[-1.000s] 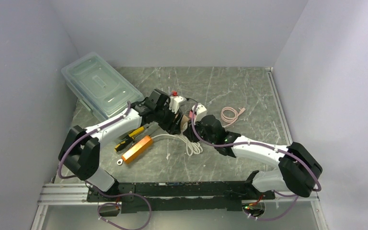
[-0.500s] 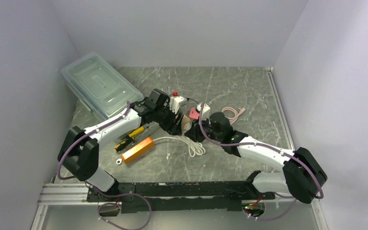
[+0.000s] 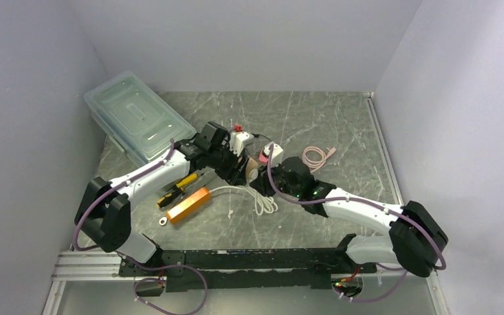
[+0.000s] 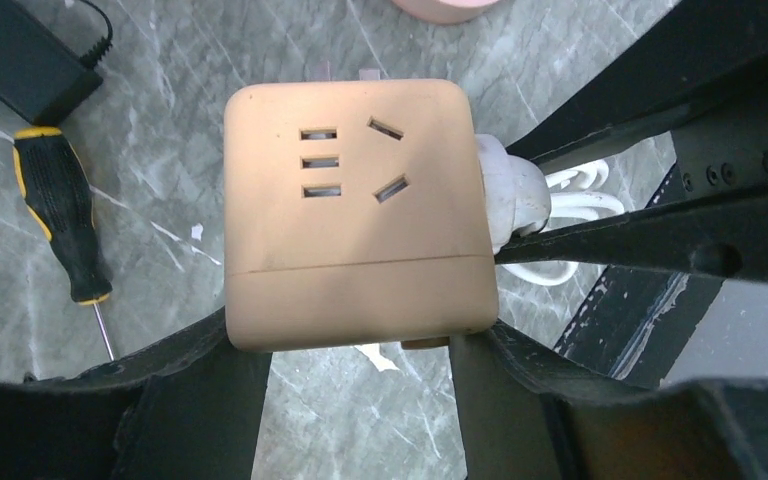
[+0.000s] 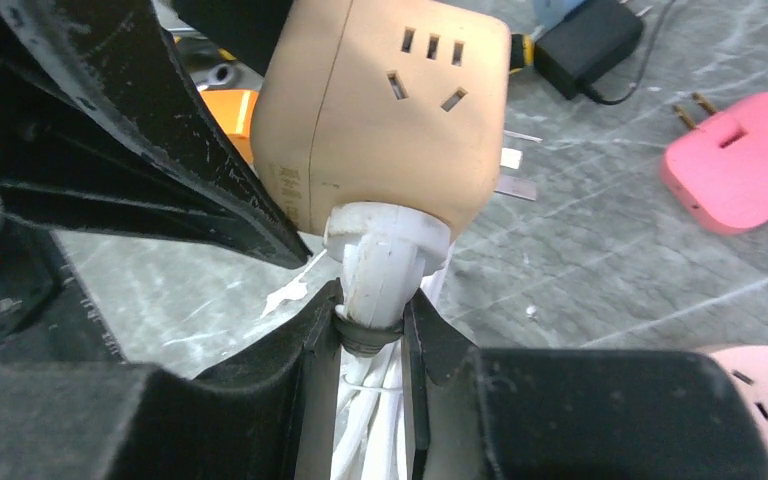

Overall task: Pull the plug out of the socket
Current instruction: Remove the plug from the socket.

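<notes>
**Plug seated, both ends gripped; pull line ran toward the right arm.**

The white round plastic plug (image 5: 385,235) sat flush in a side face of the tan cube-shaped socket block (image 5: 390,110), at the middle of the grey marbled table (image 3: 341,125). Its long axis pointed away from the socket and straight into the right gripper (image 5: 372,325), which was clamped on the plug's neck. The left gripper (image 4: 355,345) was clamped on the socket from the left side. Judgement: extraction called for a straight draw along that axis, rightward and nearer, with the socket braced.

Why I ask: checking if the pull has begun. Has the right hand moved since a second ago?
Hardly. In the top view the right hand is in nearly the same place, still gripping the white plug.
</notes>
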Controlling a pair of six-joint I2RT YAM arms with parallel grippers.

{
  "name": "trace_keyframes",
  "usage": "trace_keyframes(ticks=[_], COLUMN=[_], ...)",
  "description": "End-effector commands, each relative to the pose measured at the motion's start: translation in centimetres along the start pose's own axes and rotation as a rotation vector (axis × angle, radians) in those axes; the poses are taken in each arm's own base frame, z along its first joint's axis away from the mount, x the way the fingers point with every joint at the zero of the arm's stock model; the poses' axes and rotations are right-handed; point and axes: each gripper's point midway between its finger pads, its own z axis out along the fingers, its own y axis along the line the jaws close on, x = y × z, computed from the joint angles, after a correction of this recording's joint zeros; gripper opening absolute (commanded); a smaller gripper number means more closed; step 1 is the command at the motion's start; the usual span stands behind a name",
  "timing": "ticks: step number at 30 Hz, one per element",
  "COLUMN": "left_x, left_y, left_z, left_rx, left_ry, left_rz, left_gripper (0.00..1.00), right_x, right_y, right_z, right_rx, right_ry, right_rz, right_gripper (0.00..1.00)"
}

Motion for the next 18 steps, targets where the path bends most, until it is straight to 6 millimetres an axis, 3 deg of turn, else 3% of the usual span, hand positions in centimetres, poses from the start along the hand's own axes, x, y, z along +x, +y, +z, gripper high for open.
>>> trace_keyframes(ticks=[1,6,9,13,18], left_x=[-3.7,-3.9,-3.7,-3.7,-3.4], left_y=[0.6,0.4,1.3,2.6,3.1], left_z=[-0.6,-0.6,-0.9,-1.4,-1.3], left_rx=[-0.026,-0.018,-0.075,-0.147,-0.172], left_ry=[-0.142,-0.152,-0.141,-0.147,-0.132], left_rz=[0.009,0.009,0.003,-0.007,-0.014], left_gripper=[0.00,0.00,0.00,0.00,0.00], right_x=[-2.9,-2.5,-2.8,-3.4,-3.6], right_y=[1.4,1.0,1.5,1.6,3.1], right_z=[0.7,1.4,1.1,0.3,-1.4], right_rx=[0.116,0.192,0.155,0.017,-0.240], right_ry=[-0.069,-0.044,-0.070,-0.093,-0.092], right_rz=[-0.124,-0.131,-0.116,-0.053,0.001], right_gripper=[0.00,0.00,0.00,0.00,0.00])
